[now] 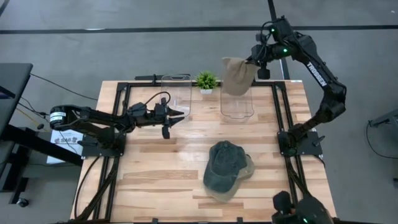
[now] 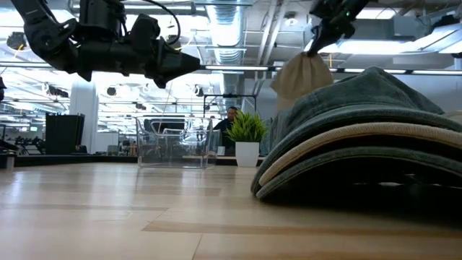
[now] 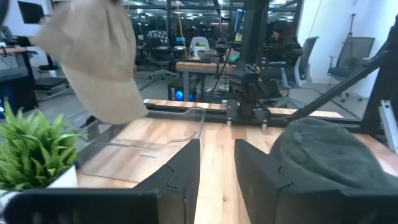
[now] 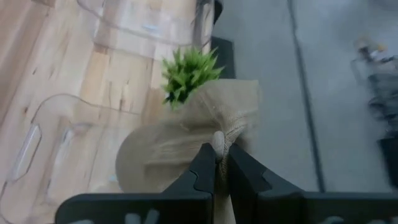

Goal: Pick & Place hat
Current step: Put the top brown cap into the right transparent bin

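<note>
A tan cap [image 1: 237, 74] hangs from my right gripper [image 1: 254, 60] above a clear plastic bin [image 1: 237, 102] at the table's far right; it also shows in the left wrist view [image 3: 99, 59] and the low view [image 2: 302, 76]. A stack of caps, a dark green one [image 1: 225, 163] on top, lies brim-down on the table's near middle. My left gripper [image 1: 180, 115] is open and empty, held level above the table left of centre, beside a second clear bin [image 1: 176, 90]. My right gripper pinches a bunched fold of the tan cap's fabric [image 4: 219, 142] between its two fingers, several layers gathered together. The cap hangs slack below the fingers, lifted clear over the clear bin.
A small potted green plant [image 1: 206, 81] stands between the two bins at the far edge. Black frame rails [image 1: 283, 118] run along the table's sides. Bare wood lies between the bins and the cap stack.
</note>
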Action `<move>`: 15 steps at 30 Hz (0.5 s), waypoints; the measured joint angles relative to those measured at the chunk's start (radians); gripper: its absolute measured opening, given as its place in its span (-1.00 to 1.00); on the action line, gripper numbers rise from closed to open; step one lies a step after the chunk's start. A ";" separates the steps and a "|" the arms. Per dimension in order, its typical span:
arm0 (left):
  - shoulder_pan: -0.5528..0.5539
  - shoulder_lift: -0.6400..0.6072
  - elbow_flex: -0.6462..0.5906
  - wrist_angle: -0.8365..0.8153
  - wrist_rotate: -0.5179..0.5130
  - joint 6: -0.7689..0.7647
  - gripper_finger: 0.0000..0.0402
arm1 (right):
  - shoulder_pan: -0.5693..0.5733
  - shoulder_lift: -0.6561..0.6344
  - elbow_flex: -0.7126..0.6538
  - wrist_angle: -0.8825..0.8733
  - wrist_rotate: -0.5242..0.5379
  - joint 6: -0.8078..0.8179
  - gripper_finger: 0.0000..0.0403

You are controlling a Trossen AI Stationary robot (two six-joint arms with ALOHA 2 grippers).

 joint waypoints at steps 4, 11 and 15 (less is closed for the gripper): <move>0.013 0.000 0.000 0.000 0.001 0.004 -0.52 | -0.021 0.076 -0.018 0.006 0.000 -0.004 -0.95; 0.012 0.000 0.000 0.000 0.000 0.004 -0.52 | -0.040 0.195 -0.018 0.007 0.003 -0.009 -0.95; 0.013 0.000 0.000 0.000 0.000 0.004 -0.52 | -0.039 0.235 -0.018 0.007 0.007 -0.015 -0.95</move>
